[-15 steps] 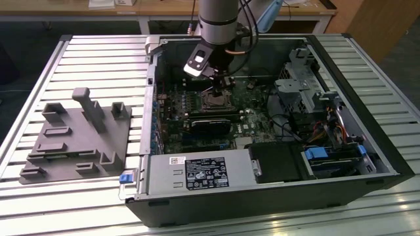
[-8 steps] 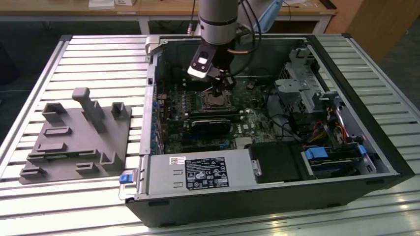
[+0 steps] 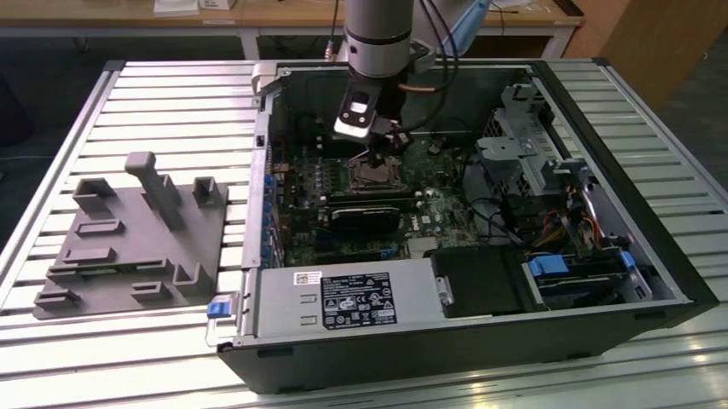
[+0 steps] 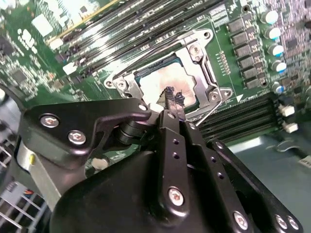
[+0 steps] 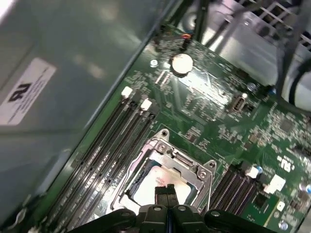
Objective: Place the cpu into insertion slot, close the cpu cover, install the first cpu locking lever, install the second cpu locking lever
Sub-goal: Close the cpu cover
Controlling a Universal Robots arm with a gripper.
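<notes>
One closed gripper [image 3: 379, 158], upper centre in the exterior view, is held over the seated cpu [image 4: 155, 85]; scratching is risked by misalignment.

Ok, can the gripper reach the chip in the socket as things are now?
Probably yes. The gripper hangs right over the chip, with nothing between them; the metal cover frame lies around the chip's face, which shows through its window.
</notes>
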